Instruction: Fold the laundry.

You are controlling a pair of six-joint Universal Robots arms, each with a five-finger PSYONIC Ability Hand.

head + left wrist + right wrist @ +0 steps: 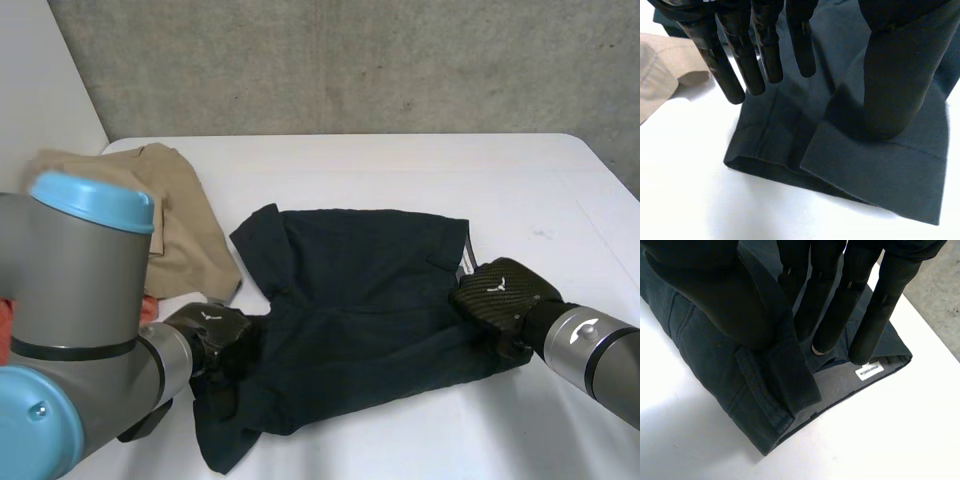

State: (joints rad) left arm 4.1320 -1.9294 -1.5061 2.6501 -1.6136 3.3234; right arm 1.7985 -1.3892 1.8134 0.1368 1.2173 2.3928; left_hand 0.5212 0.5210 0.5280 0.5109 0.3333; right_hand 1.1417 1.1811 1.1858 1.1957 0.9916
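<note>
Where the white counter (400, 170) meets the grey wall (350, 60), a tan garment (185, 225) lies crumpled at the far left, just beside the dark shorts (360, 300). The shorts are spread flat across the middle of the counter, leg openings to the left and waistband to the right.

At the near left, the left arm (80, 300) ends in the left hand (212, 328), which sits at the near leg of the shorts. Seen from its wrist, the fingers (735, 70) hang straight and slightly spread above the hemmed leg edge, curled round nothing. The thumb (900, 75) rests its tip on an overlapping fold of the same cloth.

At the right, the right hand (505, 292) is on the waistband. Seen from its wrist, the thumb (725, 300) lies over the outer face of the raised upper layer. The straight fingers (830, 315) reach inside it, pinching that layer between them, with their tips on the grey lining near a small white label (869, 370).
</note>
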